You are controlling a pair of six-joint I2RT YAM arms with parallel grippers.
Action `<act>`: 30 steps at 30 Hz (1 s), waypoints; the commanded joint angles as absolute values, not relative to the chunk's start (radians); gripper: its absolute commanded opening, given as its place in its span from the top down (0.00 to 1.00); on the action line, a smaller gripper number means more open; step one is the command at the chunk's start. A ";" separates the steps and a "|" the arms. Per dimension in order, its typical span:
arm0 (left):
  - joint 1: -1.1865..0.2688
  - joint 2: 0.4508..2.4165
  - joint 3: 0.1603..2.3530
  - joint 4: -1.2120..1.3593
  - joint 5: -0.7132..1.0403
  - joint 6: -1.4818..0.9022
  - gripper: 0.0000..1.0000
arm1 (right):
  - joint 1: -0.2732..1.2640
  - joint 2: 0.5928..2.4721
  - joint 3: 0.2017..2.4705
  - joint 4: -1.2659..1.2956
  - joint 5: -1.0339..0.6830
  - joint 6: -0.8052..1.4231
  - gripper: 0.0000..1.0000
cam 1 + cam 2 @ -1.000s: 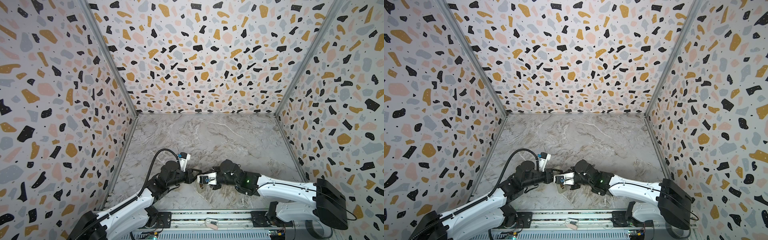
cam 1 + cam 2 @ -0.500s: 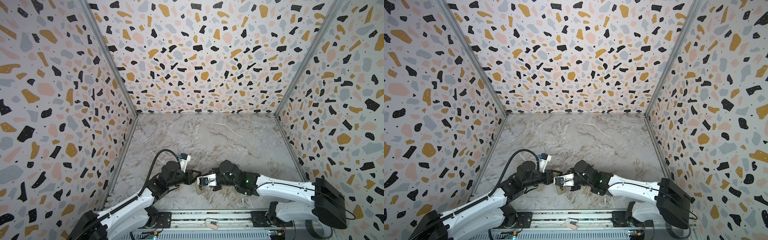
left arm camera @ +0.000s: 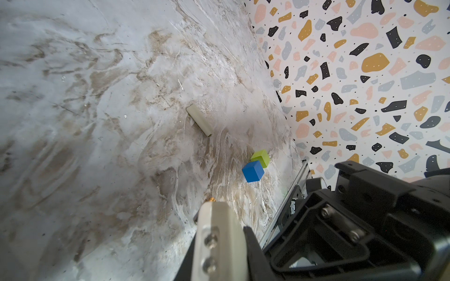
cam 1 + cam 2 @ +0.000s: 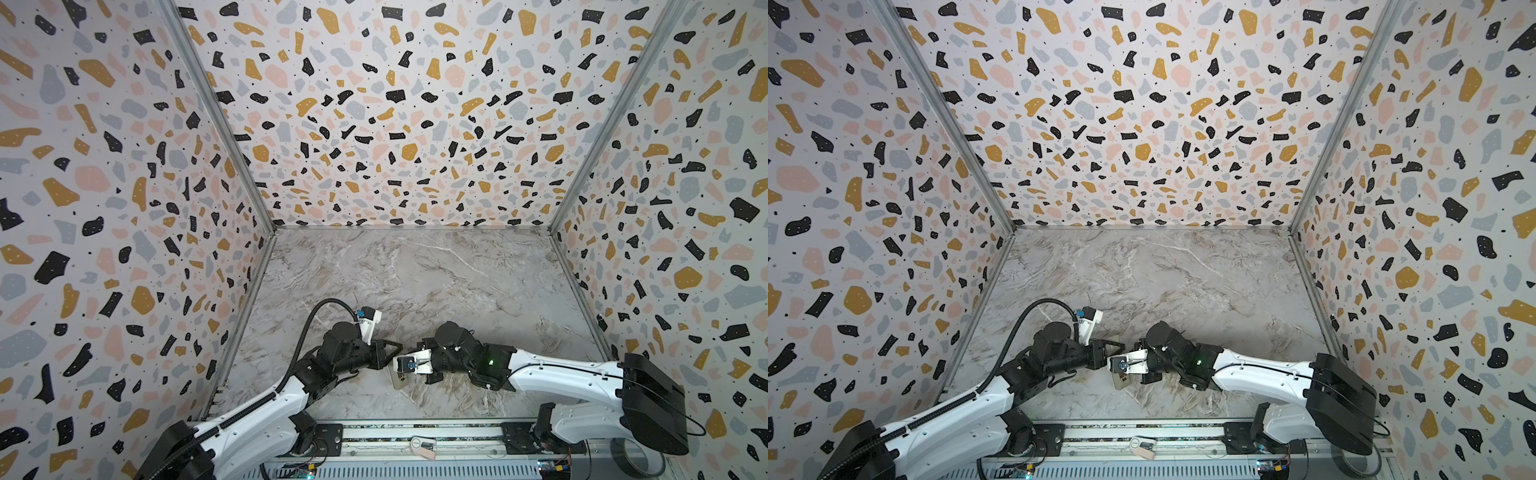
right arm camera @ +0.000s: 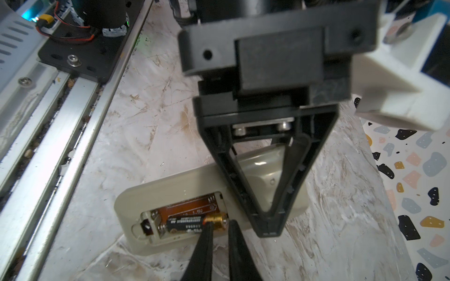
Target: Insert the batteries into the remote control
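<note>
Remote control (image 5: 185, 185) is held back up above the marble table (image 5: 151, 116) by the left gripper, close to the front rail (image 5: 60, 121), with its recess uncovered. One battery (image 5: 187, 222) lies along the near slot, its gold end towards the right gripper (image 5: 220, 224). That gripper's fingers stand a narrow gap apart at the gold end, and we cannot tell whether they pinch it. The left gripper (image 5: 267, 231) is part open, its tips gripping the remote's edge. We judge the battery is being seated. We should press the gold end down flat and gently towards the far contact, and keep the left tips steadying the handset so it neither shifts nor tips.
</note>
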State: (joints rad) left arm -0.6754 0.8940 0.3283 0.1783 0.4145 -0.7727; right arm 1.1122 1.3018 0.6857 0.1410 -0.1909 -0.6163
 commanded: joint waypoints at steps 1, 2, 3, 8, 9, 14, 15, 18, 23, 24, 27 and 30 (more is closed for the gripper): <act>-0.673 0.883 0.363 0.195 0.428 -0.760 1.00 | 1.120 1.308 0.718 0.124 -0.193 -0.622 0.85; -0.673 0.883 0.365 0.195 0.428 -0.759 1.00 | 1.122 1.311 0.720 0.124 -0.192 -0.622 0.86; -0.673 0.882 0.365 0.195 0.428 -0.759 1.00 | 1.124 1.313 0.719 0.121 -0.190 -0.623 0.86; -0.673 0.883 0.368 0.189 0.429 -0.758 1.00 | 1.131 1.329 0.725 0.111 -0.169 -0.632 0.86; -0.673 0.883 0.368 0.190 0.429 -0.759 1.00 | 1.132 1.331 0.727 0.109 -0.167 -0.633 0.86; -0.673 0.885 0.373 0.192 0.427 -0.758 1.00 | 1.141 1.348 0.735 0.098 -0.151 -0.642 0.87; -0.673 0.884 0.374 0.193 0.427 -0.759 1.00 | 1.141 1.351 0.736 0.095 -0.150 -0.643 0.88; -0.673 0.885 0.373 0.192 0.429 -0.760 1.00 | 1.149 1.357 0.738 0.090 -0.141 -0.647 0.88; -0.673 0.884 0.373 0.190 0.429 -0.758 1.00 | 1.162 1.372 0.738 0.085 -0.130 -0.650 0.88; -0.673 0.884 0.373 0.190 0.428 -0.758 1.00 | 1.165 1.377 0.739 0.083 -0.125 -0.652 0.88; -0.673 0.884 0.373 0.193 0.429 -0.759 1.00 | 1.173 1.393 0.744 0.076 -0.115 -0.653 0.88; -0.673 0.884 0.373 0.195 0.431 -0.761 1.00 | 1.178 1.405 0.749 0.071 -0.114 -0.656 0.89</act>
State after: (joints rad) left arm -0.6739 0.8944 0.3283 0.0917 0.3916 -0.7582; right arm 1.1675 1.3861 0.7219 0.1184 -0.1204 -0.6464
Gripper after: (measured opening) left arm 0.231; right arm 0.115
